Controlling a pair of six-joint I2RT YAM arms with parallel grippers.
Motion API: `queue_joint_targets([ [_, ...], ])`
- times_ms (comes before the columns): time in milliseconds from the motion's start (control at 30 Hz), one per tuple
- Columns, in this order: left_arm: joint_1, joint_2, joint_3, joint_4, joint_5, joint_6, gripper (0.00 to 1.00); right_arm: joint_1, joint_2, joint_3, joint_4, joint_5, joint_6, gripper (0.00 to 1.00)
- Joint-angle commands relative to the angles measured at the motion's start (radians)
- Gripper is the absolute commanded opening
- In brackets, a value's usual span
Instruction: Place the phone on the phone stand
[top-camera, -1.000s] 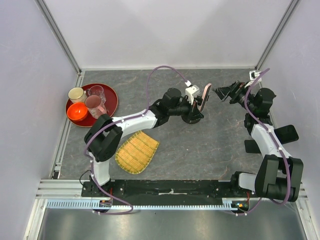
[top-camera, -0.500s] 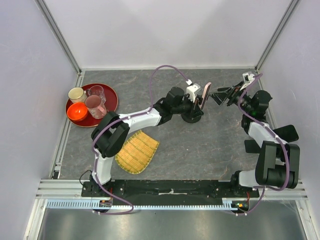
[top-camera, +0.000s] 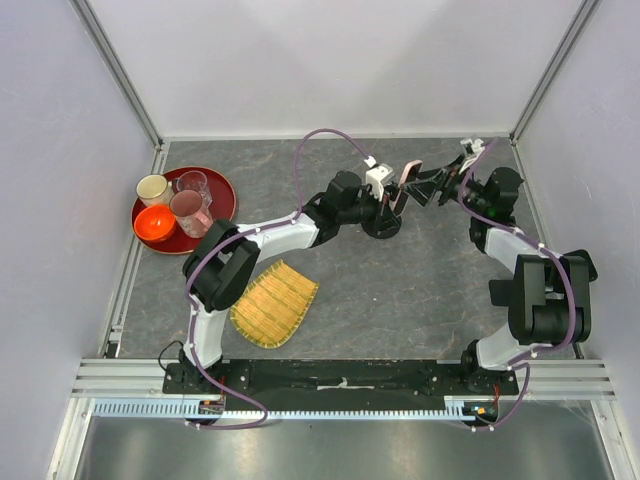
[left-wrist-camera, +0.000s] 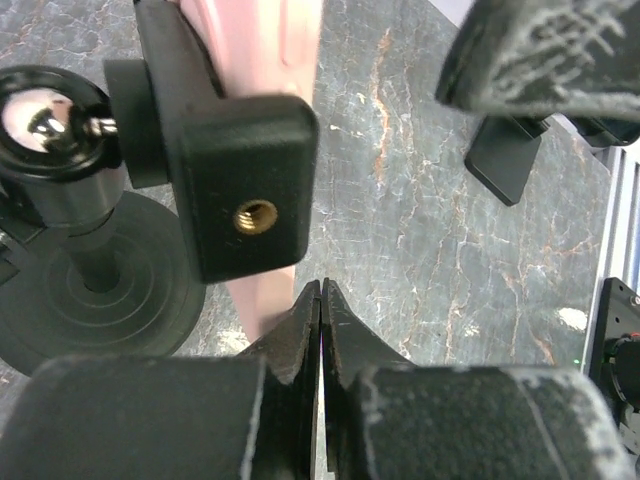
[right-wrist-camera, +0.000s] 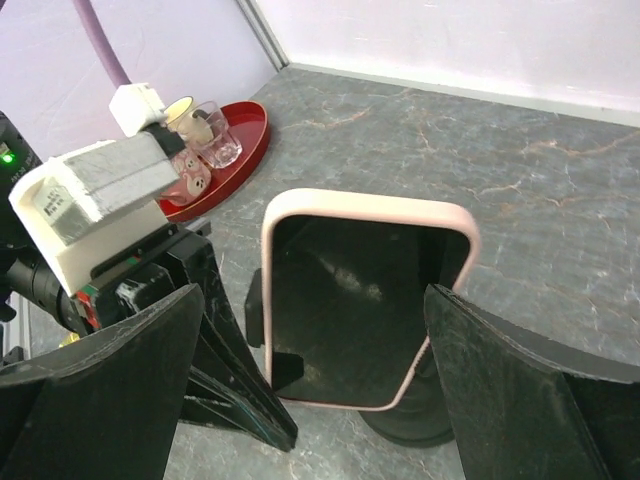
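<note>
Just left of the spread right gripper (right-wrist-camera: 312, 300) stood the phone (right-wrist-camera: 365, 290), with the pressed-together left gripper (left-wrist-camera: 320, 292) at its left.

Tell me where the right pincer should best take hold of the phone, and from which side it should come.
Grip the phone by its two pink side edges, coming from the screen side. It stands nearly upright with the screen toward the right pincer, whose open fingers flank those edges. Behind it sit the phone stand's clamp and the shut left pincer, so the back looks blocked.
</note>
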Motion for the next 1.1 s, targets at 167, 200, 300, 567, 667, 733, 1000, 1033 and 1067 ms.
queue_joint_targets([
  [167,0.012,-0.001,-0.033,0.017,0.004,-0.007,0.05,0.058,0.004,0.068,-0.077,0.202,-0.082,0.98],
  [200,0.012,-0.004,-0.038,0.017,0.003,-0.007,0.05,0.060,0.001,0.061,-0.080,0.205,-0.081,0.98],
  [300,0.012,-0.024,-0.053,0.014,0.001,-0.004,0.06,0.061,-0.011,0.077,-0.153,0.247,-0.113,0.98],
  [567,0.012,-0.073,-0.103,0.008,0.003,-0.009,0.07,0.060,0.072,0.165,-0.209,0.143,-0.151,0.98],
  [667,0.012,-0.103,-0.136,0.013,0.003,-0.018,0.10,0.061,0.104,0.182,-0.156,0.084,-0.114,0.98],
  [733,0.011,-0.135,-0.154,0.017,-0.002,-0.030,0.15,0.061,0.122,0.186,-0.141,0.060,-0.096,0.98],
  [1000,0.009,-0.331,-0.298,0.011,-0.052,-0.076,0.22,0.077,0.058,0.145,-0.144,0.125,-0.140,0.69],
  [1033,0.009,-0.375,-0.314,0.010,-0.059,-0.079,0.22,0.084,0.047,0.139,-0.157,0.153,-0.159,0.57],
  [1067,0.011,-0.401,-0.347,0.010,-0.063,-0.087,0.22,0.083,0.035,0.131,-0.181,0.171,-0.183,0.53],
])
